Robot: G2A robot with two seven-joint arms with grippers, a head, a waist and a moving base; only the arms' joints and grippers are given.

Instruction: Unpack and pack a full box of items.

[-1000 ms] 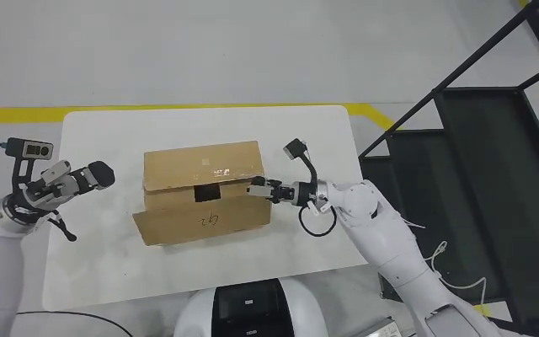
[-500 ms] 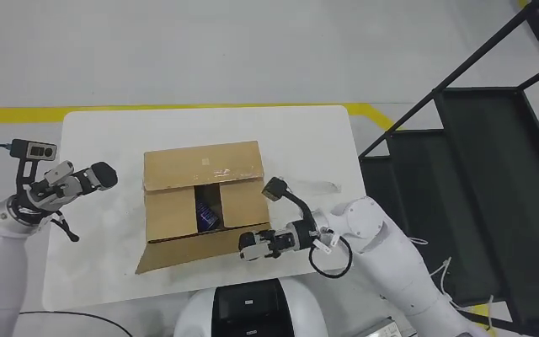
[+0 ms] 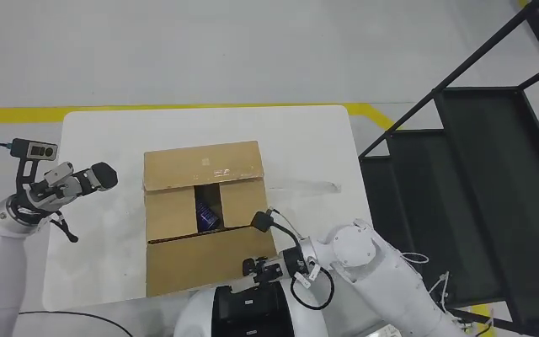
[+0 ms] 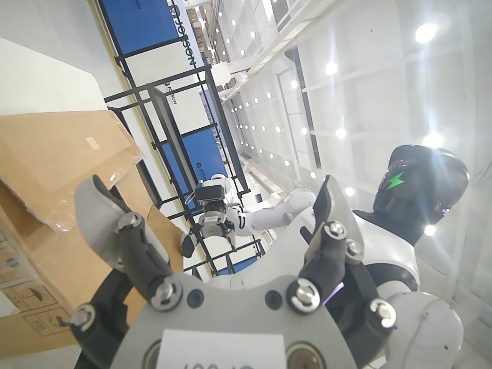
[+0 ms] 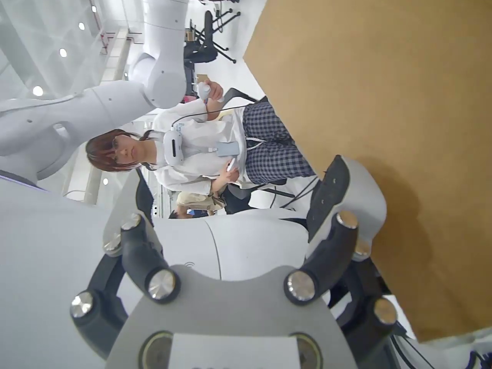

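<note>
The cardboard box [image 3: 244,211] sits in the middle of the white table [image 3: 101,135], and it's partly open. The near flap [image 3: 206,263] is folded right out, lying flat toward the robot's edge of the table. The far flap [image 3: 202,167] lies closed over the top. The 2 side flaps [image 3: 173,215] lie inward with a narrow gap between them, and there a dark blue item [image 3: 208,217] shows inside the box. Down at the near flap's right-hand corner is the right gripper [image 3: 254,271], low at the table's near edge. Its fingers [image 5: 340,197] are spread wide with nothing between them, 1 of them right beside the brown cardboard; whether it touches, I can't tell. Over at the table's left edge the left gripper [image 3: 84,179] hovers well apart from the box, pointing toward it. Its fingers [image 4: 100,203] are spread too, holding nothing.
</note>
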